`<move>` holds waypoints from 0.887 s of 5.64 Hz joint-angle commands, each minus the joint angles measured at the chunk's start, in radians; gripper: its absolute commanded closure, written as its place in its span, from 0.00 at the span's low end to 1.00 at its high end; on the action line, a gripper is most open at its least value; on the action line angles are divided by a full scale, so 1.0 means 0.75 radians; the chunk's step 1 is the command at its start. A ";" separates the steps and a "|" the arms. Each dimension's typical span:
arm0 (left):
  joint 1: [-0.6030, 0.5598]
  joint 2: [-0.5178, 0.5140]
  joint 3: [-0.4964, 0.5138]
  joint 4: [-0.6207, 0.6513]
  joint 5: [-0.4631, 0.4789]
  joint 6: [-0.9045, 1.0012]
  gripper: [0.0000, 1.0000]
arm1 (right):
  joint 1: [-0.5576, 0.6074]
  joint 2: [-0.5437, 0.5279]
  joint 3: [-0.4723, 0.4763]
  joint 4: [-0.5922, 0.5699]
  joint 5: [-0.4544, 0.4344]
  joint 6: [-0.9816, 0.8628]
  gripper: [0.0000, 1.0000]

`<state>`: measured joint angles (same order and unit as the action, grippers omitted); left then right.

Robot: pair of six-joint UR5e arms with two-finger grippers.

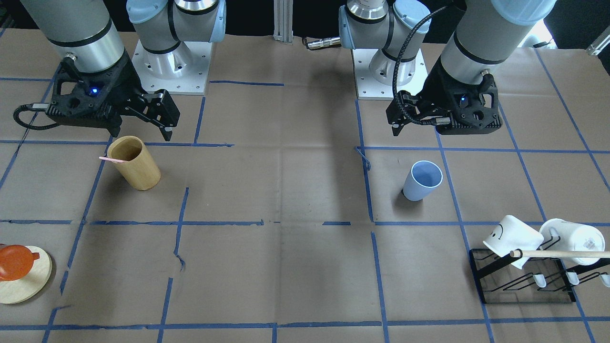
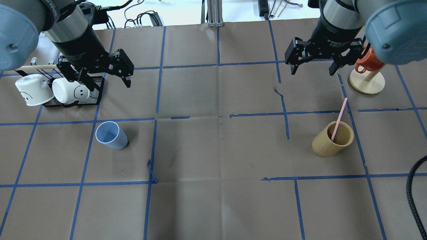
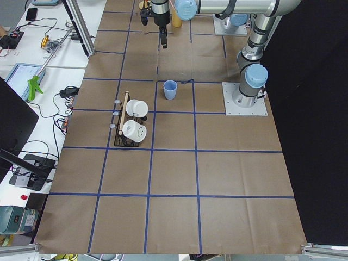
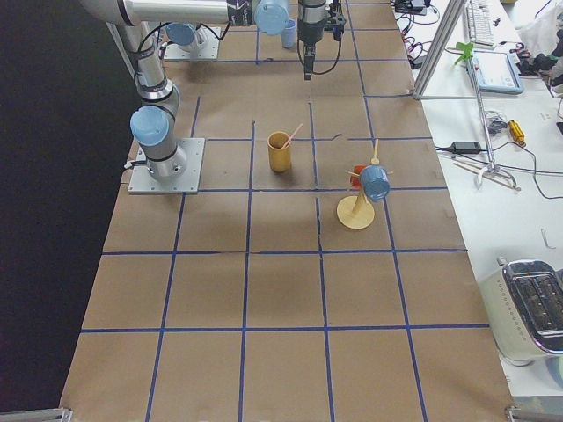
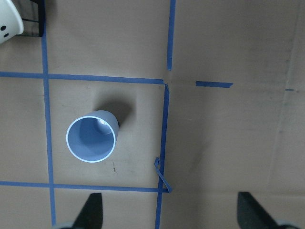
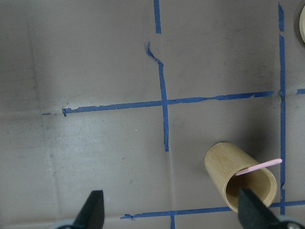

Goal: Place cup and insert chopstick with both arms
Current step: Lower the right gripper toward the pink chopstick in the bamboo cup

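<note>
The light blue cup (image 2: 111, 135) stands upright and empty on the table, also in the left wrist view (image 5: 93, 138). My left gripper (image 2: 107, 84) is open and empty, hovering beyond the cup, near the mug rack. One pink chopstick (image 2: 339, 118) leans inside the tan wooden cup (image 2: 332, 140), its top sticking out over the rim; both also show in the right wrist view, the chopstick (image 6: 259, 166) and the wooden cup (image 6: 238, 183). My right gripper (image 2: 313, 70) is open and empty, above the table beyond the wooden cup.
A black wire rack (image 2: 96, 95) holds two white mugs (image 2: 68, 90) and a long pale dowel (image 2: 33, 67) at the far left. An orange mug (image 2: 367, 61) hangs on a round wooden stand (image 2: 367, 83) at the far right. Blue tape lines grid the brown table.
</note>
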<state>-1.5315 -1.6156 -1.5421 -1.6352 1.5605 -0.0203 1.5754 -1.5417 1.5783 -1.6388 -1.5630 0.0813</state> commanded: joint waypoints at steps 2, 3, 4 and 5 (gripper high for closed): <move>-0.001 -0.010 0.001 0.004 0.008 0.015 0.02 | 0.000 0.000 0.002 0.001 0.002 0.000 0.00; -0.001 -0.010 0.001 0.004 0.010 0.021 0.02 | 0.000 0.000 0.012 -0.001 0.004 -0.008 0.00; -0.001 -0.010 0.001 0.004 0.008 0.021 0.02 | -0.020 -0.014 0.089 -0.024 -0.002 -0.065 0.00; -0.001 -0.010 0.005 0.006 0.008 0.021 0.02 | -0.071 -0.073 0.149 -0.038 -0.002 -0.146 0.00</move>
<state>-1.5325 -1.6230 -1.5406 -1.6316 1.5665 -0.0049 1.5510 -1.5646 1.6472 -1.6564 -1.5637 0.0218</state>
